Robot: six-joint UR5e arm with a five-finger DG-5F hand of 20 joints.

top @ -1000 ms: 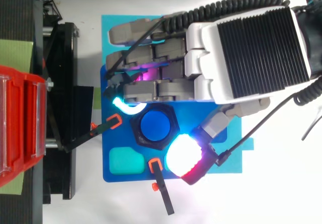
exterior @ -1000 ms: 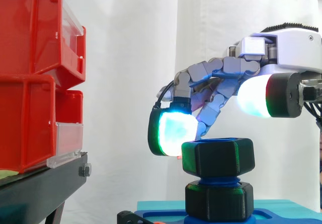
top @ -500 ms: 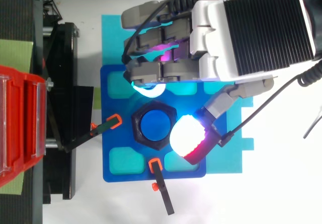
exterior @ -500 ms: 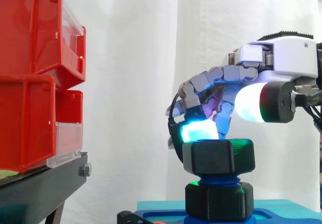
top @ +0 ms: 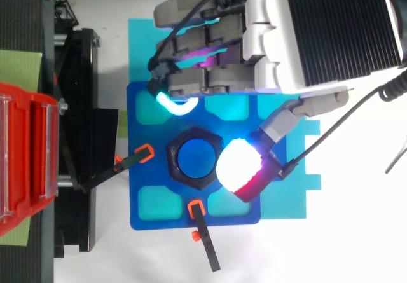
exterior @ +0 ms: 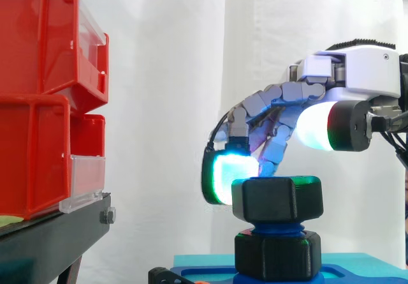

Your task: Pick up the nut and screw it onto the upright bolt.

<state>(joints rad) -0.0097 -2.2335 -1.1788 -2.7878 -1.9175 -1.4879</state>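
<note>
The black nut point(exterior: 277, 199) sits on the upright blue bolt point(top: 196, 158), part-way down its thread, with a gap of blue thread between it and the black hexagonal piece point(exterior: 277, 255) at the bolt's foot. The bolt rises from a blue plate point(exterior: 204, 272) that lies on a teal mat point(top: 140, 54). The hand point(exterior: 357, 73) hangs above and to the right of the nut, with its fingers curled downward in a claw that closes on nothing. In the side view a finger pad point(exterior: 228, 177) glowing cyan hangs just beside the nut's left face, level with its upper half. From above, that pad lies apart from the nut, over the plate on the far side of it. The thumb's pad point(top: 238, 167), glowing white with a red edge, lies over the nut's right rim in the top view, while the side view shows it higher than the nut's top. Two orange-tipped clamps point(top: 145, 152) point at the nut from the plate's edge. Red bins point(exterior: 38, 105) stand well apart on a black stand point(exterior: 51, 246).
</note>
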